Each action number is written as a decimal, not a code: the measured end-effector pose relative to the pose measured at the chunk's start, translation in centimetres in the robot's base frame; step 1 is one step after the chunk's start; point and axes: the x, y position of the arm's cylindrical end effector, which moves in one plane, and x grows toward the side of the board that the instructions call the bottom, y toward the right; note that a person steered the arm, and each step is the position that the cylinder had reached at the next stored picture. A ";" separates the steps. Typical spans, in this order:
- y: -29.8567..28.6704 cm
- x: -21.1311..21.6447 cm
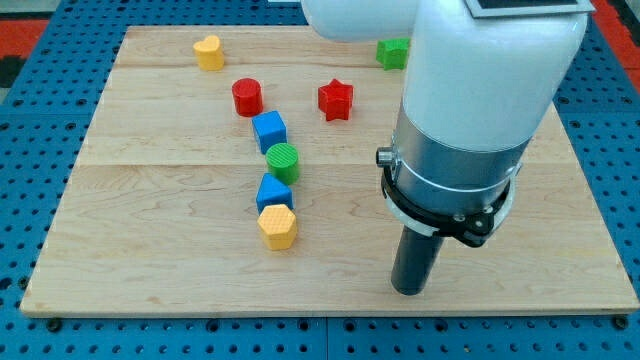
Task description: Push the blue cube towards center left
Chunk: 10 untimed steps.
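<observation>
Wooden board [120, 250], contents: yellow block [208, 51] near top edge, toward top-left corner; green star [392, 52] near top edge, right of middle, partly behind the arm; red cylinder [247, 97] and red star [336, 100] below these, apart; a close column running toward the bottom edge: blue cube [269, 131], green cylinder [284, 161], second blue block [273, 193], yellow hexagon [277, 227]; my tip [410, 290] near bottom edge, well right of the column

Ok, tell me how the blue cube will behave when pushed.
The blue cube sits flat on the smooth wooden board, so it should slide, not roll. It looks small and light. The green cylinder lies close below it and may get nudged. My tip is far off, to the view's lower right.
</observation>
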 end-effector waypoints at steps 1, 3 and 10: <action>0.0 0.0; -0.3 -4.9; -14.1 -19.4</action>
